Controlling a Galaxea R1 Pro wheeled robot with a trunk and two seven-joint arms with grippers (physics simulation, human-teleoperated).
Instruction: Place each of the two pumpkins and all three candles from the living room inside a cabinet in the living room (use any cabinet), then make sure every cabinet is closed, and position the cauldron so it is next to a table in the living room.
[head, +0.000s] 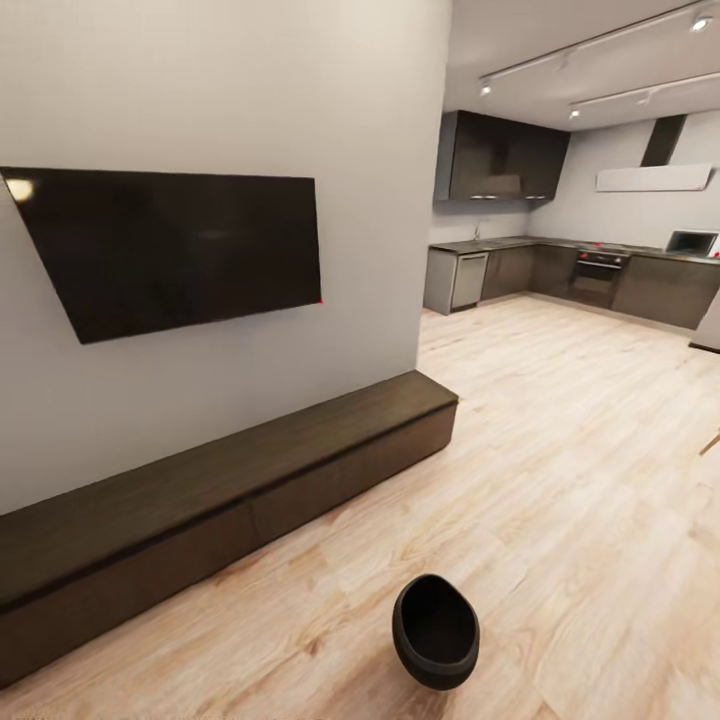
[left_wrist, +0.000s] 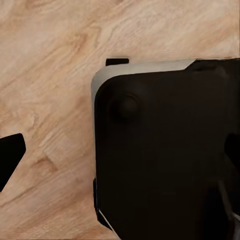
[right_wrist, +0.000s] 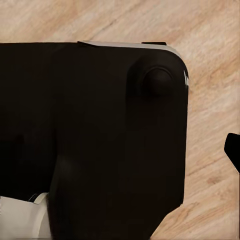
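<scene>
The cabinet (head: 250, 490) runs long and low along the white wall, dark brown, with its drawer fronts flush and shut. A black cauldron (head: 435, 630) stands on the wood floor, a short way out from the cabinet's right half. My left gripper (left_wrist: 120, 157) hangs over the floor beside my base, one black fingertip (left_wrist: 10, 155) showing at the frame's edge. In the right wrist view my right gripper (right_wrist: 120, 152) hangs the same way, with one fingertip (right_wrist: 233, 150) at the edge. Both look open and hold nothing. The pumpkins, candles and table are out of view.
A black TV (head: 170, 250) hangs on the wall above the cabinet. Beyond the wall's corner, the wood floor (head: 560, 450) runs to kitchen counters (head: 580, 275). My dark base (left_wrist: 170, 150) (right_wrist: 90, 135) sits under both wrists.
</scene>
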